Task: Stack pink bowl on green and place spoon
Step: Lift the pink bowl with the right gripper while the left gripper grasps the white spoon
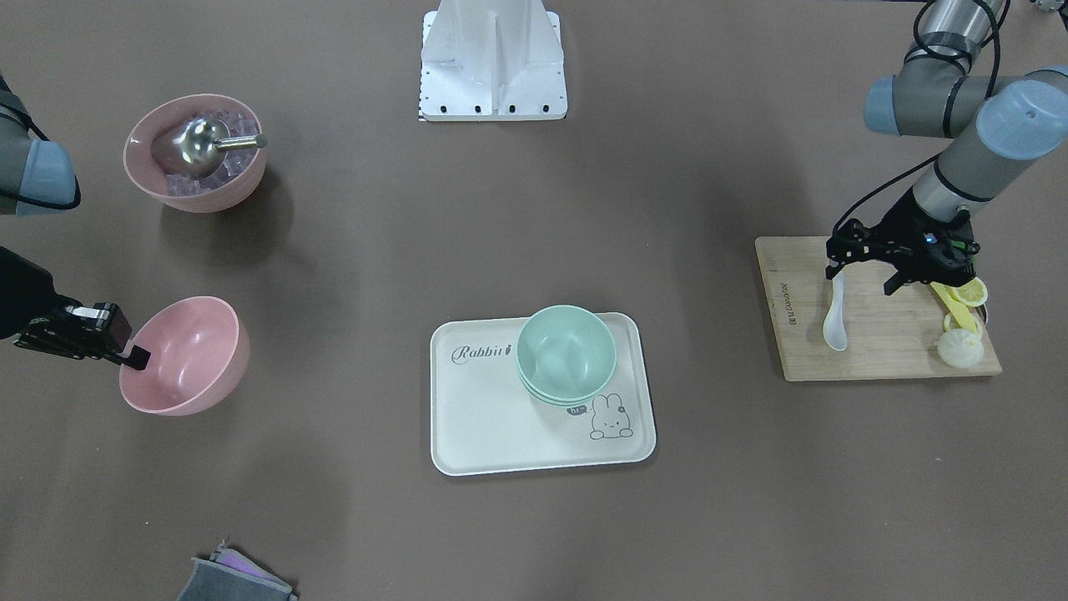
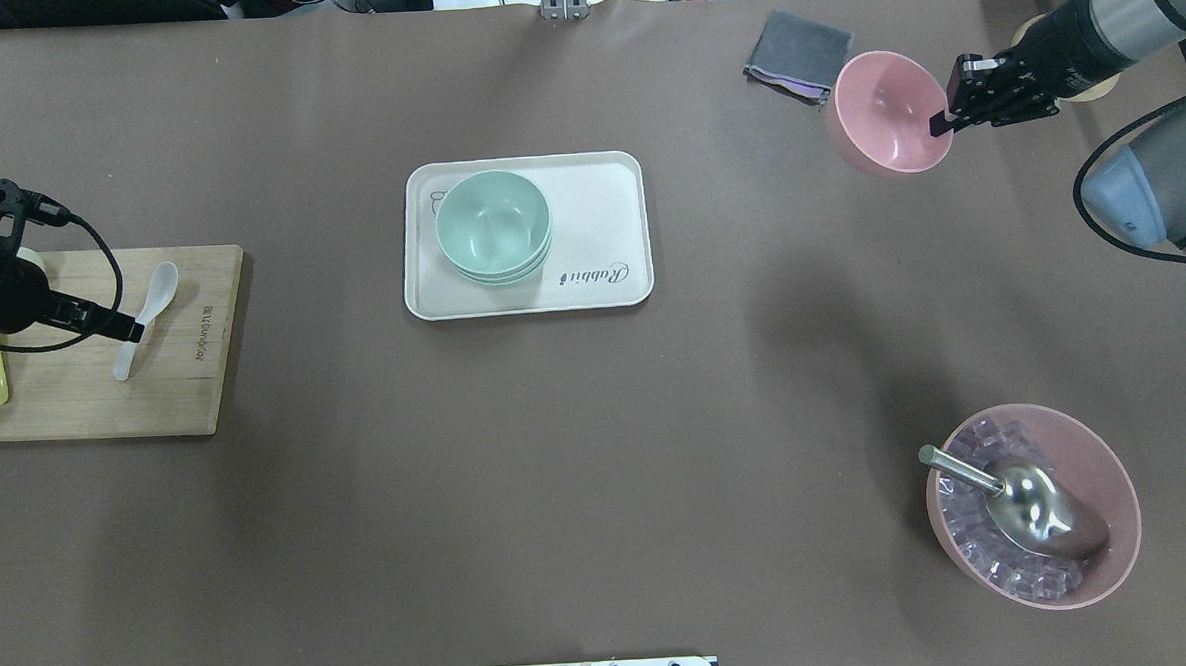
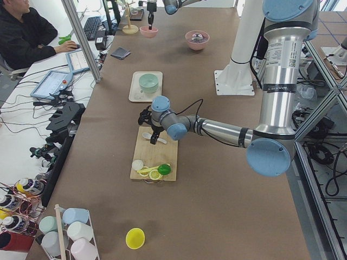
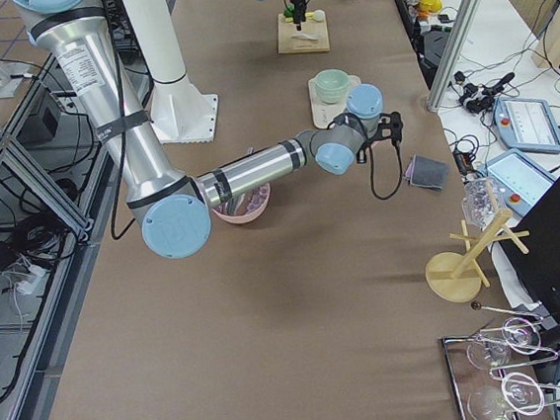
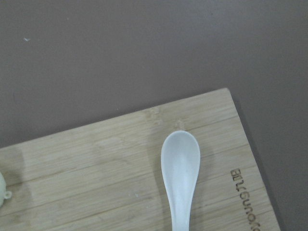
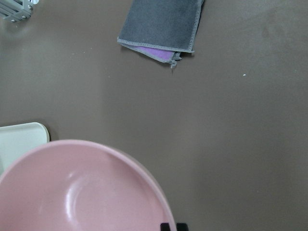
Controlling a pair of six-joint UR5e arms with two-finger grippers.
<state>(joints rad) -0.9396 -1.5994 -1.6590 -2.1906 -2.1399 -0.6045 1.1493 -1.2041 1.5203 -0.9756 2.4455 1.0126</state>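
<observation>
- The board (image 2: 96, 405) lies at the left edge of the overhead view. The spoon (image 2: 151, 307) rests on it, close to but inside its right edge, with the scoop pointing away from the robot.
- The left gripper (image 1: 861, 280) is over the board. In the front view its fingers stand apart, with one fingertip (image 1: 833, 269) at the spoon's handle and the other off to the side. Whether that tip touches the spoon cannot be told.
- The front and left views show a lemon slice (image 1: 972, 292) and a bun (image 1: 958, 346) at the board's outer end. In the overhead view they are only partly in sight.
- The left wrist view shows the scoop and a board corner, but no fingers.
- A wide strip of brown table (image 2: 598, 453) separates the board from the tray (image 2: 598, 223).
- The green bowls (image 2: 493, 222) sit nested and upright on the tray's left half, near its far edge. The tray's right half is bare apart from the print.
- The pink bowl (image 2: 889, 112) is well right of the tray, near the table's far edge and just beside a grey cloth (image 2: 799, 54). In the front view it is tilted.
- The right gripper (image 2: 942, 123) is clamped on the pink bowl's right rim, with one finger inside the wall. The right wrist view shows two fingertips at that rim.
- The ice bowl (image 2: 1036, 504), with a metal scoop (image 2: 1021, 504) in it, stands near the robot on the right. It is well apart from the pink bowl, with open table between.
</observation>
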